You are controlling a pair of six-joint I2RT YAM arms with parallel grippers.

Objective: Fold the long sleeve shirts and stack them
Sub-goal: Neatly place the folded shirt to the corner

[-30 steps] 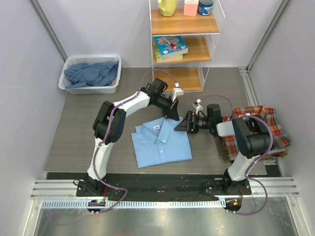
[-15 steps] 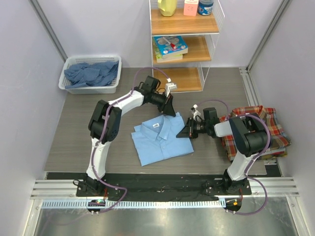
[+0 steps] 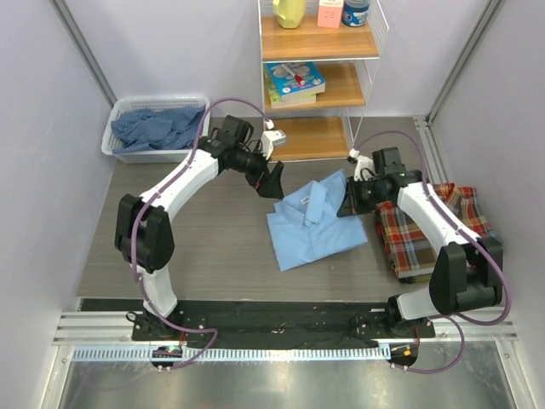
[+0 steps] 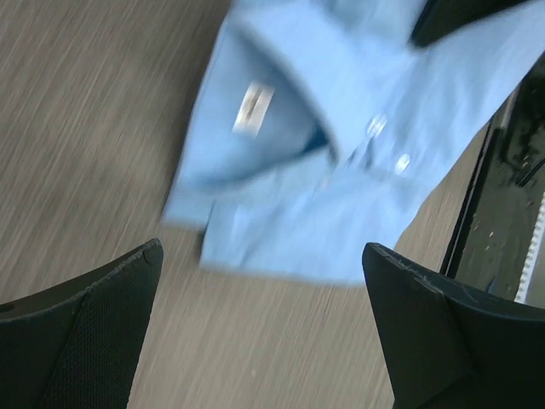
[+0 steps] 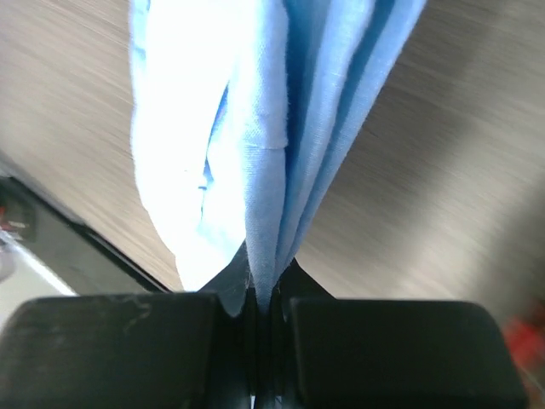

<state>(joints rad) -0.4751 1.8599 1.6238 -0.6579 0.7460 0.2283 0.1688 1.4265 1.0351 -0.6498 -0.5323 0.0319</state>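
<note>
The light blue shirt [image 3: 315, 226] was pinched at one edge by the right gripper [image 5: 264, 298], jaws pressed tight on the cloth. It was seen on the table [image 3: 196, 247], just beside the plaid shirts [image 3: 426, 234]. The left gripper [image 4: 262, 249] was held near its collar, jaws spread wide.

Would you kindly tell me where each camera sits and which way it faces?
Top external: fixed above and behind the bases, looking down on the table; both arms show, with the light blue shirt and plaid shirts.
Left wrist: on the left arm, looking down past the open left gripper at the shirt's collar; both fingers show.
Right wrist: on the right arm, looking along the right gripper, shut on the shirt's edge.
All three share the light blue shirt.
</note>
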